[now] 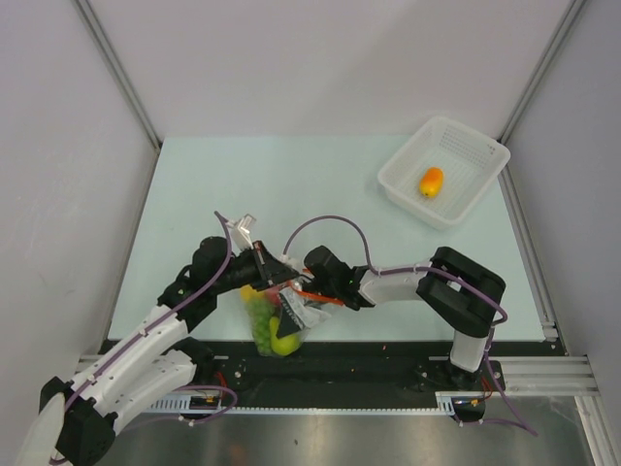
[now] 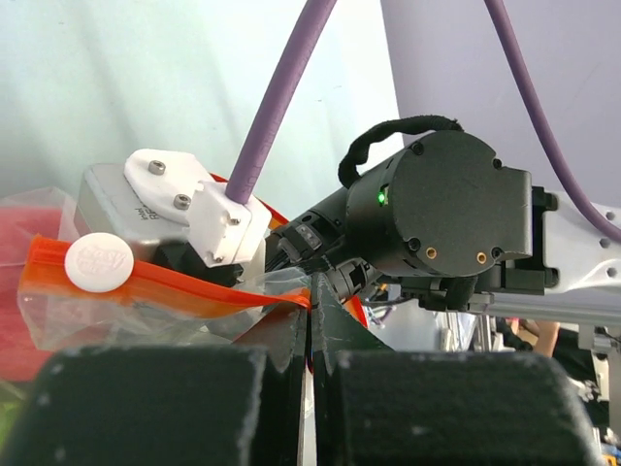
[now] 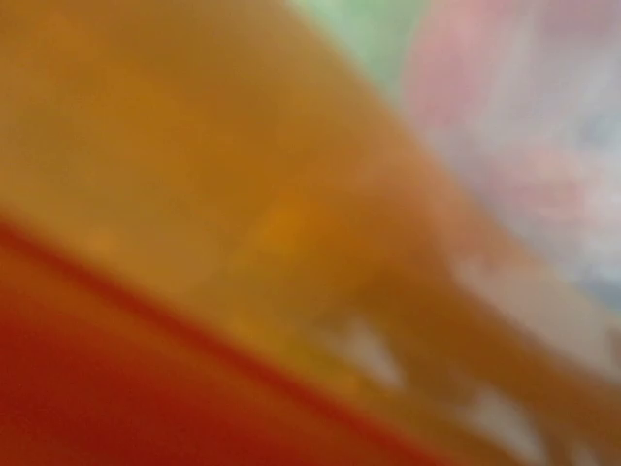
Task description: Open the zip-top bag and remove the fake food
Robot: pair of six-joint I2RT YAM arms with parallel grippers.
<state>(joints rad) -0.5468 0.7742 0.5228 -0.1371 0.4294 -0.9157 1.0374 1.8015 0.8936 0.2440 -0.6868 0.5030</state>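
Top view: zip-top bag sat at the near edge of the surface, green grapes inside, left gripper and right gripper at its mouth. Orange oval fruit lay in white mesh basket. Left wrist: left fingers clenched on bag plastic by orange zip strip; white disc had embossing I couldn't read. Right wrist: orange blur, couldn't tell right fingers' state.

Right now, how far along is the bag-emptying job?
Done: one orange-yellow fruit lies in the white basket. In hand: left gripper pinches the zip-top bag; right gripper is at its mouth. Left: green grapes and a yellow fruit are inside it.
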